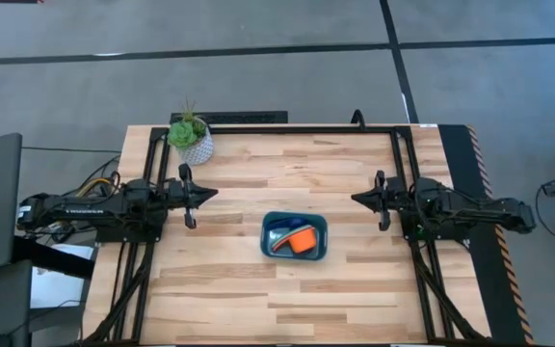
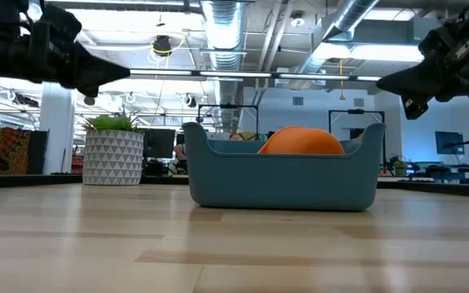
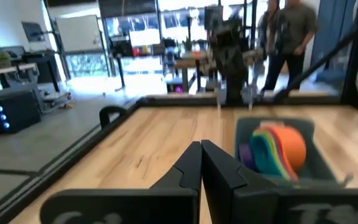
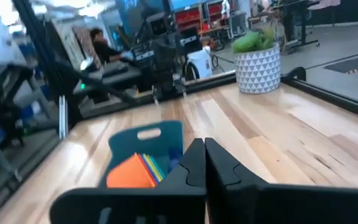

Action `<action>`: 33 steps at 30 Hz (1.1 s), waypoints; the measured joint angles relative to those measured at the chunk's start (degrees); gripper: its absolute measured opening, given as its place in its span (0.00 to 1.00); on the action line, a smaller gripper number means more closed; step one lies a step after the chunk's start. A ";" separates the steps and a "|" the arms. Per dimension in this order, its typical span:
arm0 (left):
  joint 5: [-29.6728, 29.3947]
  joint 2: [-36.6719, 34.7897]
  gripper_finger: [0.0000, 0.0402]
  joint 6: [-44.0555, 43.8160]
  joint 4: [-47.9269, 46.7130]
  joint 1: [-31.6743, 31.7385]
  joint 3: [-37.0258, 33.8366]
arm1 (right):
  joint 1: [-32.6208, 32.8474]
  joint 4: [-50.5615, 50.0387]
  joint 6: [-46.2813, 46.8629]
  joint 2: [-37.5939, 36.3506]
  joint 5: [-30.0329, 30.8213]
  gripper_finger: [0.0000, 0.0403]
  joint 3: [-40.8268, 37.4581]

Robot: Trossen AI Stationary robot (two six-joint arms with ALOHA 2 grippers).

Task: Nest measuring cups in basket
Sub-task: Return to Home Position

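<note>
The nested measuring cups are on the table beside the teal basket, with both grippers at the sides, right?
No. The high view shows the measuring cups inside the basket, not beside it. The left gripper and right gripper are at the sides.

Bright, even overhead light covers the pale wooden worktop (image 1: 335, 164), with only soft, faint shadows on it. In the low view, ceiling strip lights (image 2: 365, 53) glare white. In the left wrist view, windows (image 3: 135, 43) blaze pale behind the dark, shadowed fingers (image 3: 188, 168).
</note>
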 joint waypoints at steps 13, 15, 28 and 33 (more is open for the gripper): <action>2.64 -0.18 0.00 0.60 -10.30 -0.02 -0.07 | 0.76 -3.65 -3.05 3.70 2.05 0.14 -0.04; 2.62 -0.84 0.00 -0.24 -11.48 0.00 -0.07 | 0.74 -3.63 -3.07 4.27 2.05 0.15 -0.04; 4.64 -18.34 0.00 1.95 -24.64 0.00 -0.14 | 2.08 2.09 -4.64 2.24 -0.34 0.15 0.11; 11.91 -18.87 0.00 -1.26 -24.37 -1.15 -0.16 | 2.54 6.66 -10.96 -2.49 0.02 0.15 0.19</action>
